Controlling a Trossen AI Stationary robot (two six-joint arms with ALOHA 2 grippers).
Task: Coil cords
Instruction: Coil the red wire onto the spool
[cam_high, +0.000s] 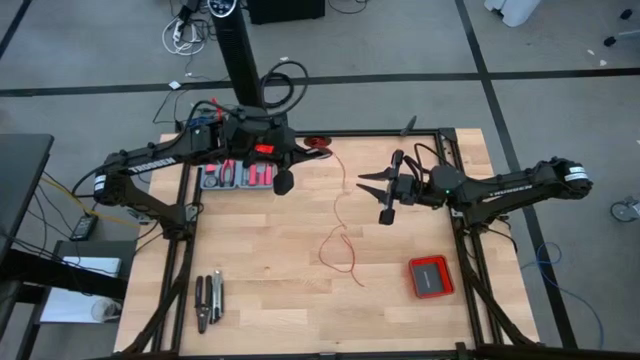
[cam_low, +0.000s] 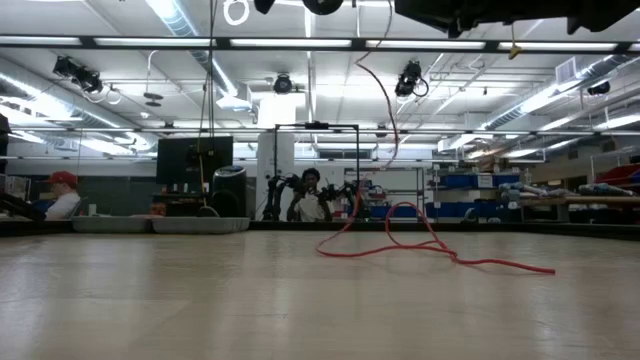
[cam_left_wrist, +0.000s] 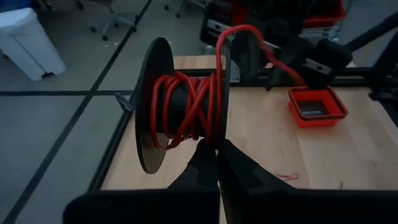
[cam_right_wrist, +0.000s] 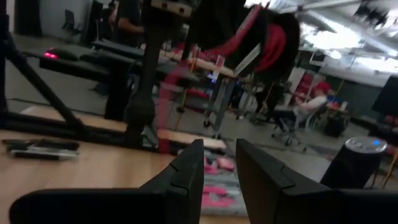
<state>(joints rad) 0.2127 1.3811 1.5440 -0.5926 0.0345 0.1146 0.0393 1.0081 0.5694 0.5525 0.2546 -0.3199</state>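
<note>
Your left gripper (cam_left_wrist: 217, 163) sits at the far edge of the table, just left of centre, with its fingers pressed together on the rim of the black spool (cam_left_wrist: 180, 112), which stands on edge between two round flanges. Part of the red wire (cam_high: 340, 235) is already wound around the spool's core in a few loose turns. From there you can see the wire drop down onto the wooden table (cam_high: 260, 300) and trail toward the near side, ending in squiggly loops around the table's middle. Your right gripper (cam_high: 370, 186) hovers above the table right of that hanging strand, pointing left toward it, its fingers spread slightly apart with nothing between them. The flat red box (cam_high: 431, 277) lies near the right front corner, well apart from the wire.
</note>
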